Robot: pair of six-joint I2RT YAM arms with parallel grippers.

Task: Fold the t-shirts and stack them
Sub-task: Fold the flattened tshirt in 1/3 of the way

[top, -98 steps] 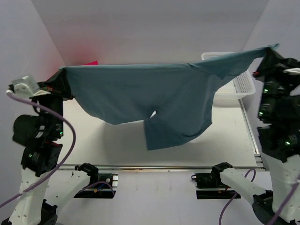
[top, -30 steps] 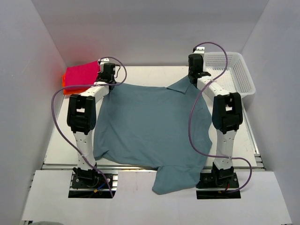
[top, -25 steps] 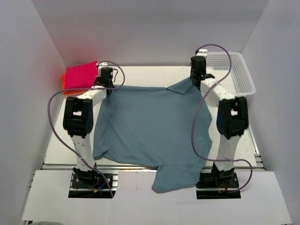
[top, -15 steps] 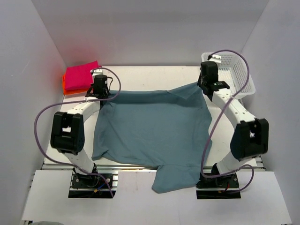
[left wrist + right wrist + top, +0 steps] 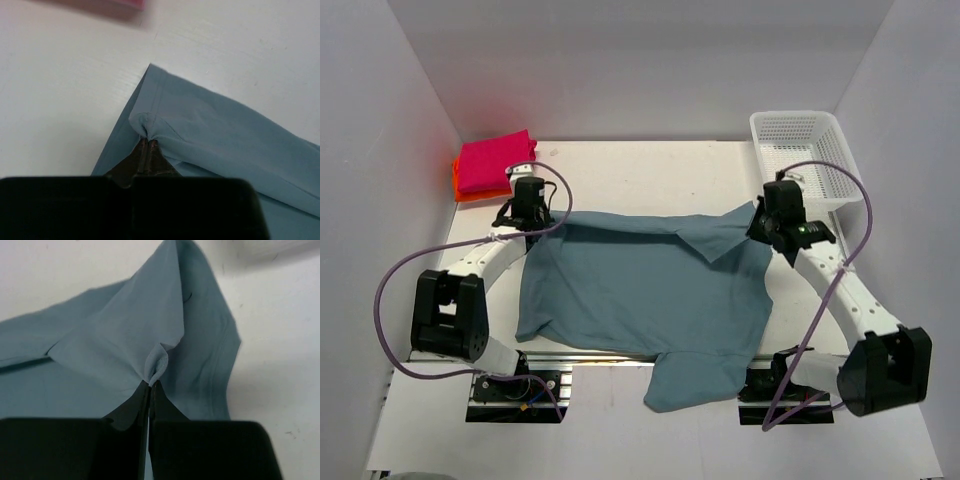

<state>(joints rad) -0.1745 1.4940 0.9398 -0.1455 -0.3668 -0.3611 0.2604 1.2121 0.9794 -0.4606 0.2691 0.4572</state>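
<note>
The teal-blue t-shirt point(image 5: 640, 285) lies spread on the table, its lower end hanging over the near edge. My left gripper point(image 5: 532, 222) is shut on its far left corner point(image 5: 147, 127). My right gripper point(image 5: 760, 222) is shut on its far right corner point(image 5: 157, 362), where a flap is folded over. The magenta-pink t-shirt point(image 5: 495, 160) lies folded at the far left on top of the orange-red t-shirt point(image 5: 470, 187), of which only an edge shows.
A white mesh basket point(image 5: 807, 160) stands at the far right corner, just behind my right arm. White walls close in on the left, right and back. Bare table point(image 5: 650, 180) lies between the shirt's far edge and the back wall.
Both grippers have dragged the teal shirt's far edge toward the near side of the table. Earlier the shirt hung stretched in the air between the two arms.
</note>
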